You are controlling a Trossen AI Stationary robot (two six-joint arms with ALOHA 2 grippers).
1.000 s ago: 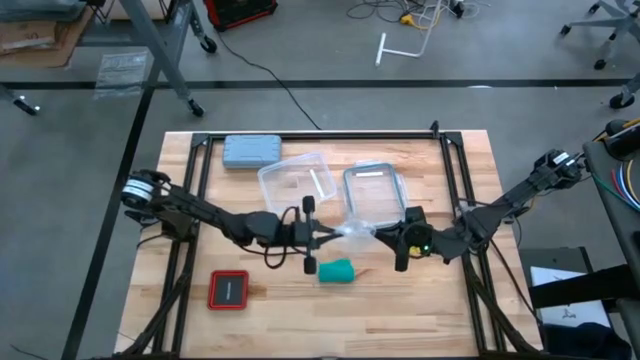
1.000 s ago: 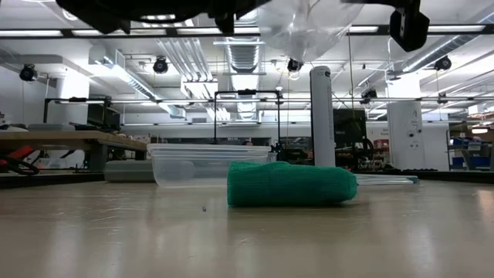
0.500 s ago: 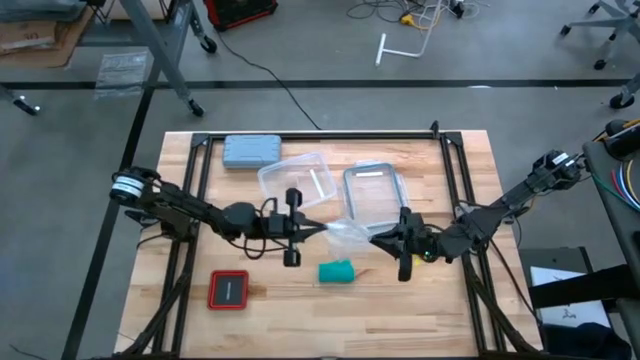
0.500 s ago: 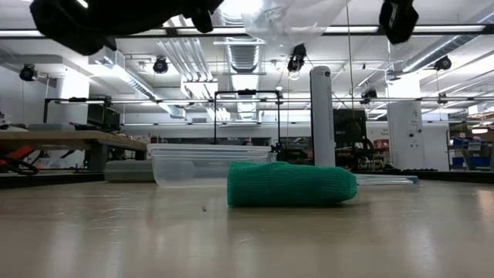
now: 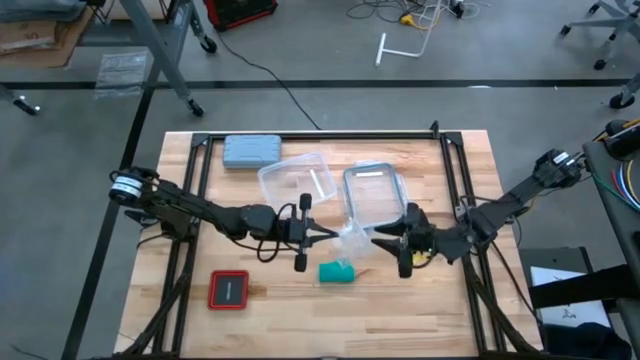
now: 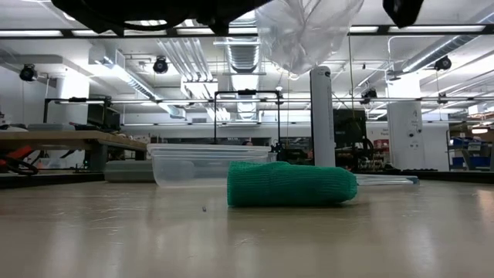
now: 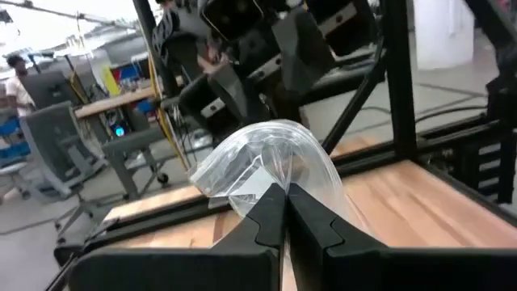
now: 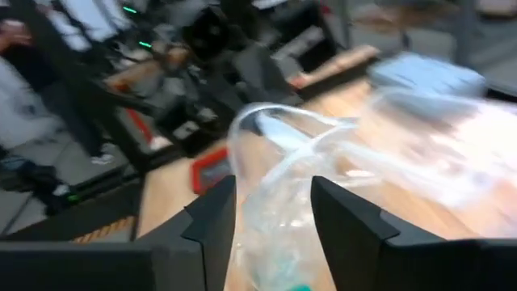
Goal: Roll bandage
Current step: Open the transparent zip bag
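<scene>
The teal-green bandage [image 5: 337,271] lies as a short roll on its side on the wooden table, toward the near edge [image 6: 292,184]. Above it hangs a clear plastic bag [image 5: 352,236], between my two grippers. My left gripper [image 5: 318,235] comes from the table's left and is shut on the bag [image 7: 266,158]. My right gripper [image 5: 385,241] comes from the right. Its fingers are apart, with the bag's other end [image 8: 283,178] between them. My left gripper pinches an edge of the bag [image 7: 275,184] between its two shut fingers, coming level from the table's left. The bag is lifted clear of the table and billows beyond the fingertips. My right gripper's open fingers [image 8: 212,218] flank the bag's other end; whether they touch it I cannot tell.
Two clear plastic containers [image 5: 295,180] [image 5: 372,192] stand behind the grippers, and a grey-blue case [image 5: 251,151] lies at the far left. A red-framed black pad [image 5: 228,290] lies near the front left. Black frame rails run along the table's sides.
My left gripper drew toward the table's left edge, then came back toward the right gripper. The bag was pulled out longer between the grippers. It now bunches up again and hangs lower over the bandage, which has not moved.
</scene>
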